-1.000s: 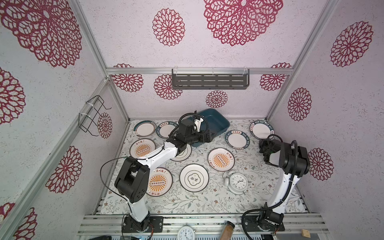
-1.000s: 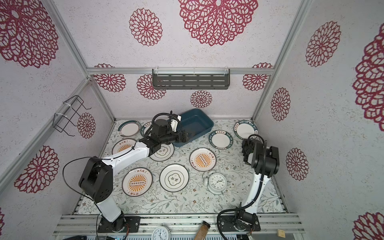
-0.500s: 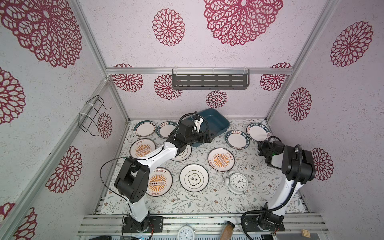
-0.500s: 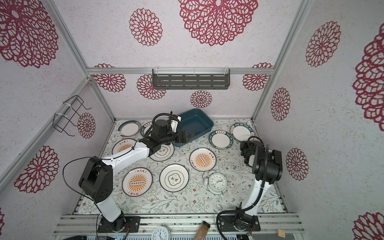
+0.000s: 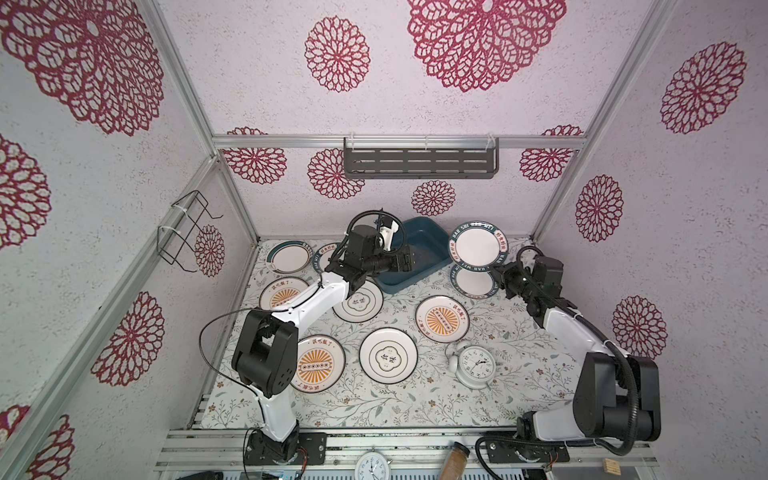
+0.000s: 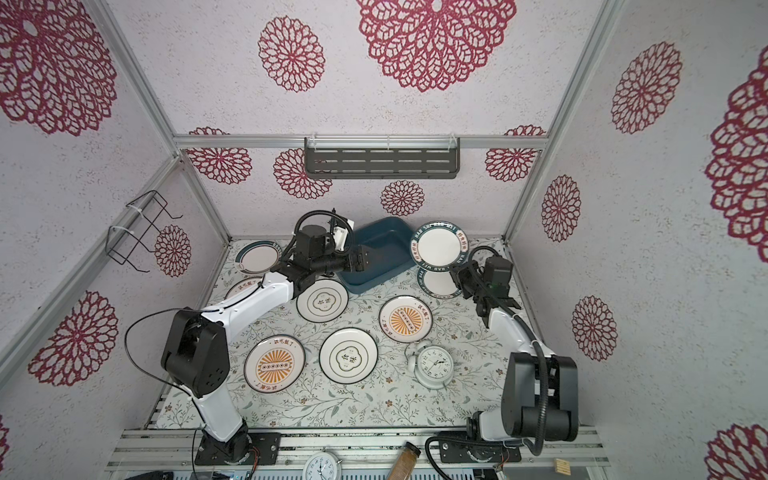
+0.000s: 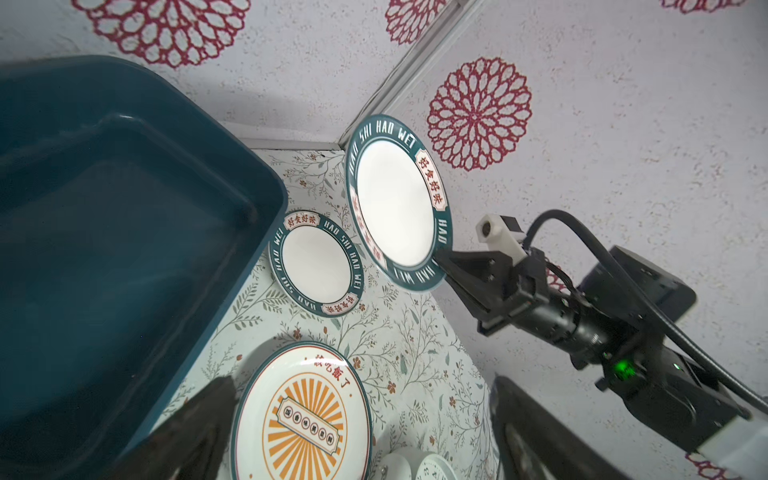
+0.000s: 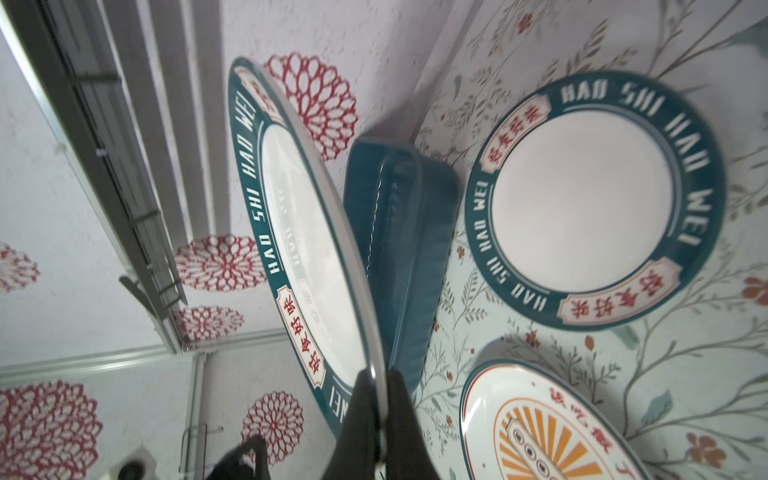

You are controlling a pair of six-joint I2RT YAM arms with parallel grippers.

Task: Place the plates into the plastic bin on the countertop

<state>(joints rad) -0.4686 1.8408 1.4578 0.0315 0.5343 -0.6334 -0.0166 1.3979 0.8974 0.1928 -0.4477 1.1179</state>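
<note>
The right end effector (image 5: 497, 275) is clamped on the lower rim of a teal-rimmed plate (image 5: 478, 249), its two fingers (image 8: 361, 415) pinching the edge from both faces. This plate is raised off the worktop (image 5: 415, 399) and tilted steeply, with its white face turned toward the bin (image 5: 428, 254). It hangs just beside the bin's right end. In the left wrist view it is clearly apart from the bin's wall. Directly below it a second teal-rimmed plate (image 5: 473, 284) lies flat on the worktop, close to the bin's right wall. A sunburst plate (image 5: 441, 319) lies flat in front of that one.

The left end effector (image 5: 409, 262) has its jaws spread wide with nothing between them, and it hovers over the bin's left part. The remaining plates (image 5: 388, 354) lie flat on the worktop, left of and in front of the bin. A clock (image 5: 476, 365) sits near the front right.
</note>
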